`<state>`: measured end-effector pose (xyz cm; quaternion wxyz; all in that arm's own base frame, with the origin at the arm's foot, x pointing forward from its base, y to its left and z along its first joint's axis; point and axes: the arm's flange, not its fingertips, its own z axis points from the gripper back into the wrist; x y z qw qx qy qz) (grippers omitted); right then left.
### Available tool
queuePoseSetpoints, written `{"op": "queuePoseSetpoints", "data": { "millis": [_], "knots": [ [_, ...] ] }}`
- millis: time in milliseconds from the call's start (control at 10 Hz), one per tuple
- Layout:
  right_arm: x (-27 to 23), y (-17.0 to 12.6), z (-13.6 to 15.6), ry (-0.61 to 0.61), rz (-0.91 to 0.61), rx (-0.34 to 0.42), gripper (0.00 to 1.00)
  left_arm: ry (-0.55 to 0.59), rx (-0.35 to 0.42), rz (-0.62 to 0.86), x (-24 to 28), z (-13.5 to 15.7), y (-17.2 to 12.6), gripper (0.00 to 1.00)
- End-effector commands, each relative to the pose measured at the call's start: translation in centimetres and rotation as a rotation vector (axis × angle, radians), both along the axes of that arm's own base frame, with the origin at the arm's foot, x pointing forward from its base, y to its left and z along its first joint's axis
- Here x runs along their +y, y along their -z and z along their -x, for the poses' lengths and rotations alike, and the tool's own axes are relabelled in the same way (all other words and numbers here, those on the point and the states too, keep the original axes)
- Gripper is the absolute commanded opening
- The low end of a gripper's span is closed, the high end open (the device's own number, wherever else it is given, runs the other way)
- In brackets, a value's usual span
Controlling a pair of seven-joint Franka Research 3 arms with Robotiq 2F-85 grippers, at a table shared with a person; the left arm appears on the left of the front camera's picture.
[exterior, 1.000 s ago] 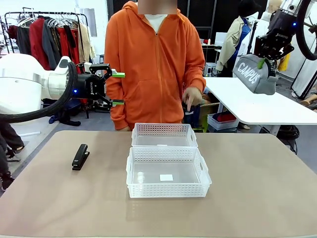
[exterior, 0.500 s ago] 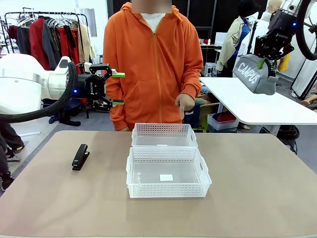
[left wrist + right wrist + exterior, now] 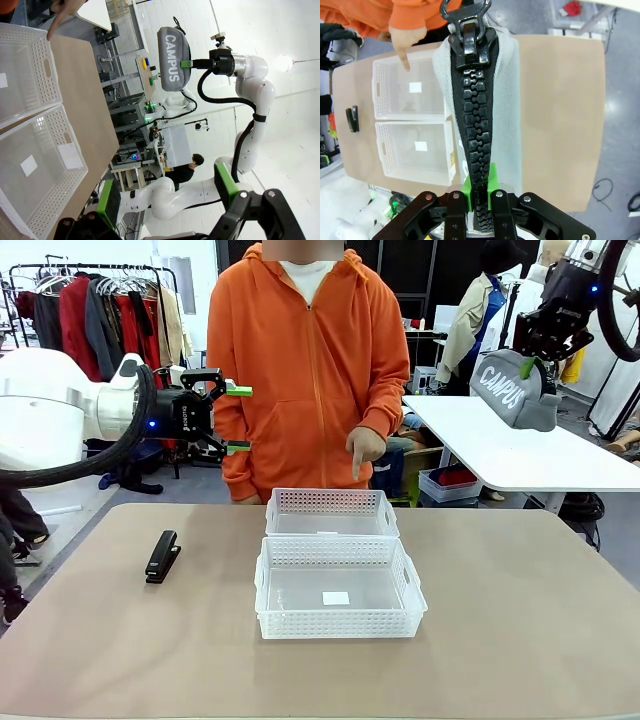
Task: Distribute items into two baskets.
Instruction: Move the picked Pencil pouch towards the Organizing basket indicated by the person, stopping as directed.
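Front view: pouch (image 3: 515,390) hangs clamped beneath right pincer (image 3: 531,364).

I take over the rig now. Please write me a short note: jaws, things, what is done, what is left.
Left gripper: jaws open, holding nothing, raised at the left.
Right gripper: shut on the pouch, held high at the right.
Stapler: on the table, left of the baskets.
Near basket and far basket: no item in either; the person's hand points down at the far one.
Done: pouch lifted. Left: pouch into a basket, probably the far one; stapler into the other.
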<state>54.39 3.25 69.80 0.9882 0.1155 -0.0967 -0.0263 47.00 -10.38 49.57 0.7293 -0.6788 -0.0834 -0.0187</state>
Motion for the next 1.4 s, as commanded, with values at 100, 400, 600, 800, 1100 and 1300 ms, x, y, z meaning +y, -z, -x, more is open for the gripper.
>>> {"op": "queuePoseSetpoints", "data": {
  "millis": [100, 400, 600, 800, 1100, 1300],
  "knots": [
    [1.1, -0.3, 0.0, -0.081, 0.009, 0.002, 0.00, 0.000, -0.003, 0.004, 0.1, 0.1, -0.2, 1.00],
    [4.7, -2.4, -1.1, -0.319, 0.155, -0.012, 0.00, 0.000, -0.003, 0.004, 0.1, 0.1, -0.2, 1.00],
    [6.9, -3.6, -2.0, -0.563, 0.221, -0.008, 0.00, 0.000, -0.003, 0.004, 0.1, 0.1, -0.2, 1.00],
    [9.2, -3.8, -3.3, -0.742, 0.314, -0.008, 0.00, 0.000, -0.003, 0.004, 0.1, 0.1, -0.2, 1.00],
    [13.6, -1.8, -5.3, -1.007, 0.384, -0.032, 0.00, 0.000, -0.003, 0.004, 0.1, 0.1, -0.2, 1.00],
    [17.1, -0.7, -6.2, -1.173, 0.408, -0.055, 0.00, 0.000, -0.003, 0.004, 0.1, 0.1, -0.2, 1.00]
  ]
}}
